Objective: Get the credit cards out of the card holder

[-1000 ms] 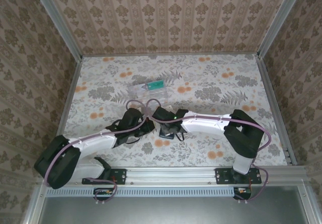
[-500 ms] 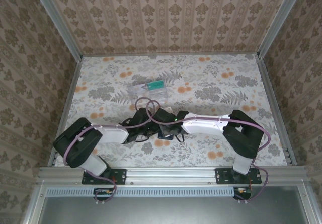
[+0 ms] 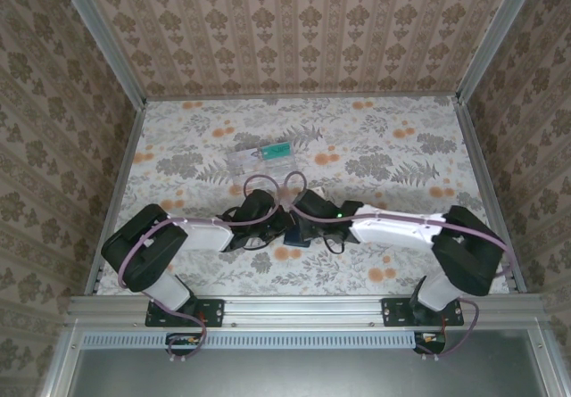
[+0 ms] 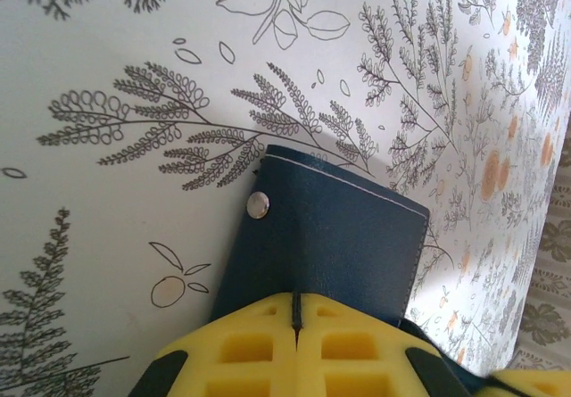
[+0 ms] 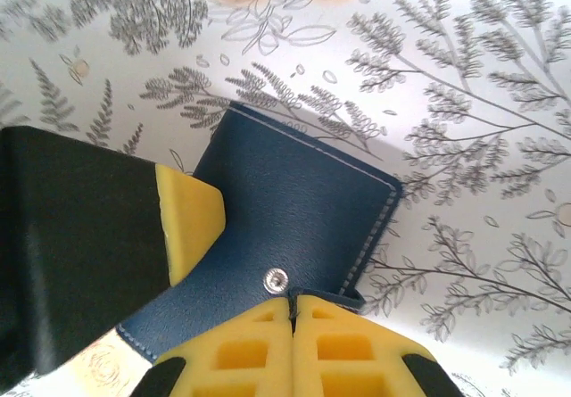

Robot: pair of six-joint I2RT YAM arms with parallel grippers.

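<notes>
**Small flat dark navy folding card holder (image 5: 294,210) being pinched from both sides**
It is being held just over the floral surface (image 3: 393,147), midway between the arms. The left jaws are being pressed on one edge, the right jaws on the opposite snap flap.

Patterned walls (image 3: 303,31) enclose a floral tabletop (image 3: 393,147)

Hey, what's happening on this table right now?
Both robot arms meet near the middle of the table. The left gripper and the right gripper are each shut on an edge of the navy card holder, which looks folded shut. A clear box sits farther back, apart from them.
</notes>
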